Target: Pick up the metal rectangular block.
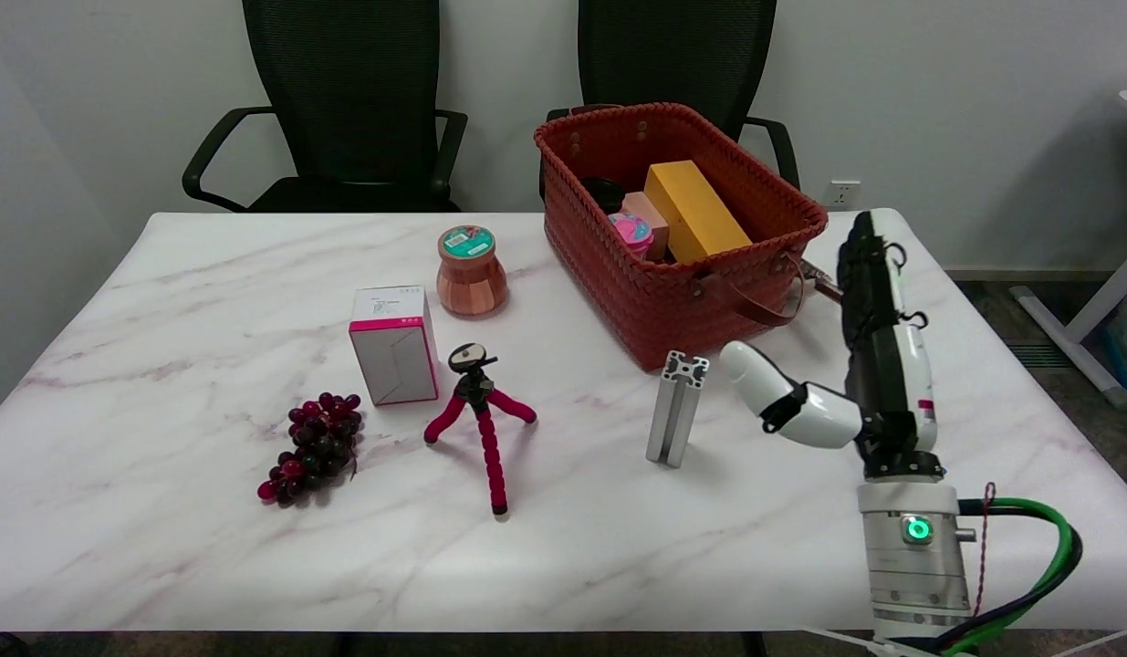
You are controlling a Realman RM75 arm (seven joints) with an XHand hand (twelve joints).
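Observation:
The metal rectangular block (676, 409), a silver slotted bar, stands upright on the marble table (161, 547) just in front of the red basket. My right hand (846, 356) hovers to its right, a short gap away. The thumb points left toward the block's top and the other fingers stretch away toward the table's far edge. The hand holds nothing.
A red woven basket (764, 274) with a yellow box and other items stands behind the block. To the left are a red mini tripod (479, 415), a pink-and-white box (394, 345), a bunch of dark grapes (312, 447) and a brown jar (471, 271). Two black chairs stand behind the table.

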